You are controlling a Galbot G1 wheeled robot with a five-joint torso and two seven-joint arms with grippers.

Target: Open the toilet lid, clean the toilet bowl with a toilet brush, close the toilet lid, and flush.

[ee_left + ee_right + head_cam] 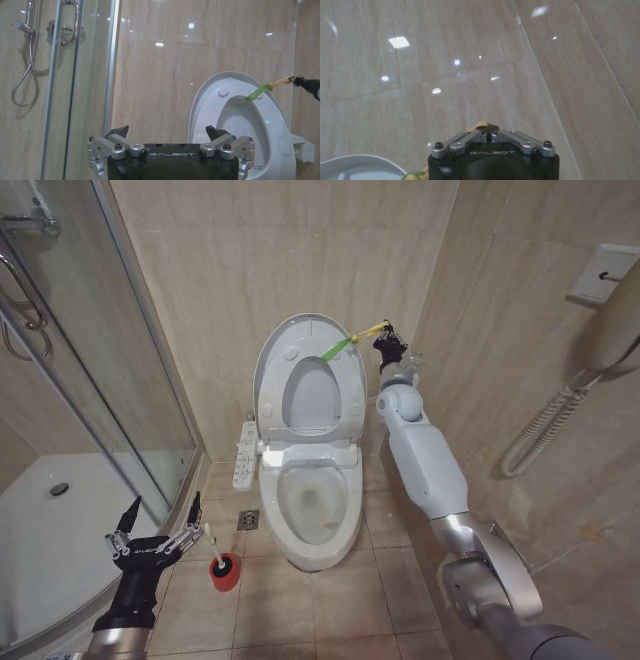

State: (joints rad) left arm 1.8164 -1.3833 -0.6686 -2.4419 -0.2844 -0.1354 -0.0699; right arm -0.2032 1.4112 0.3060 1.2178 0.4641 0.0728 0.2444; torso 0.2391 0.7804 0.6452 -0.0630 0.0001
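Note:
The toilet lid stands upright against the back wall, above the open toilet bowl. A green-and-yellow loop tag runs taut from the raised seat ring's upper right side to my right gripper, which is shut on it; the right wrist view shows the yellow end pinched in that gripper. The toilet brush stands in its red holder on the floor left of the bowl. My left gripper hangs open just left of the brush handle, nothing between its fingers. The left wrist view shows this gripper facing the lid.
A glass shower enclosure with a curved sill closes off the left. A floor drain lies between brush and bowl. The white button panel sits at the bowl's left. A corded hair dryer hangs on the right wall.

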